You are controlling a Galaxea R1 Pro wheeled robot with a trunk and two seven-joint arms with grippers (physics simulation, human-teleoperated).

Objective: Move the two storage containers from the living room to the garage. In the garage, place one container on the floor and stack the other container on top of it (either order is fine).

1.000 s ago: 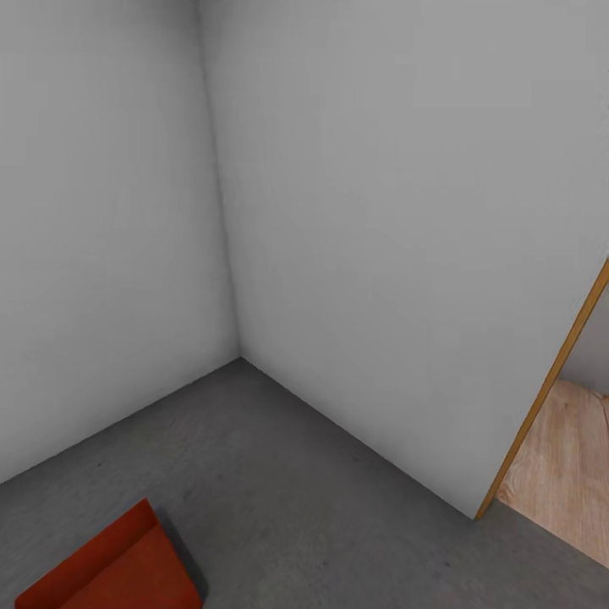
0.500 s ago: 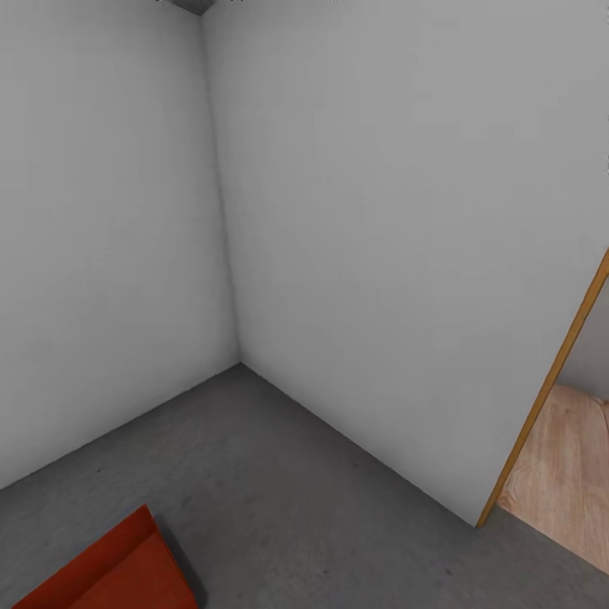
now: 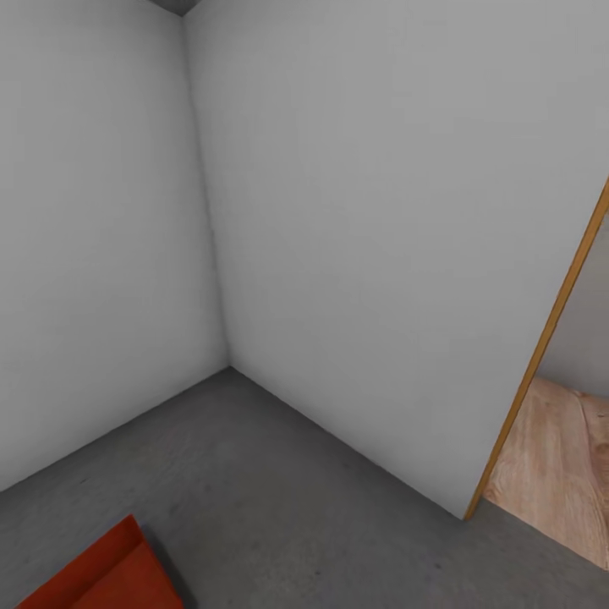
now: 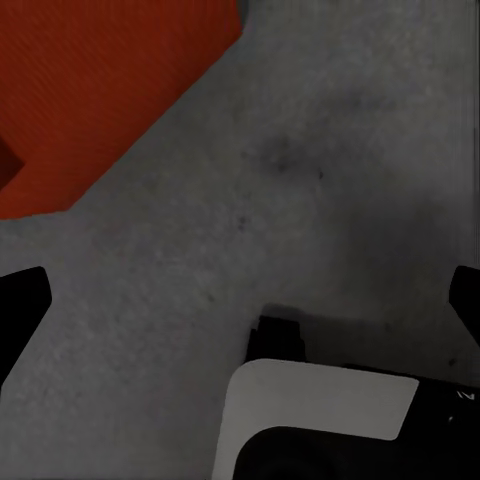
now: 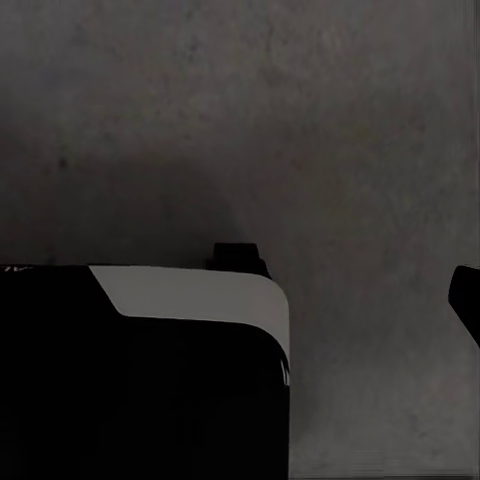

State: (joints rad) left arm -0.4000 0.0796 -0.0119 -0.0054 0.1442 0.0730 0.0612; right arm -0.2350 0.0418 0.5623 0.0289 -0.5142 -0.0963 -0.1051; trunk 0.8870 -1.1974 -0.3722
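A red-orange storage container (image 3: 106, 575) lies on the dark grey garage floor (image 3: 279, 499) at the lower left of the head view, cut off by the picture's edge. Part of the same container (image 4: 90, 90) appears in the left wrist view. My left gripper (image 4: 245, 295) hangs open above bare floor beside it, its black fingertips (image 4: 20, 300) spread wide and holding nothing. My right gripper (image 5: 240, 300) is open over bare floor (image 5: 250, 120), with one fingertip (image 5: 468, 300) showing. The second container is out of view.
Two plain white walls meet in a corner (image 3: 207, 220) ahead. At the right, a wood-trimmed doorway edge (image 3: 541, 347) opens onto light wood-plank flooring (image 3: 558, 474). The robot's white and black body (image 4: 320, 420) sits under both wrist cameras.
The head camera has shifted, so the corner and container slid left and down in the picture and more of the doorway shows. Nothing in the room moved.
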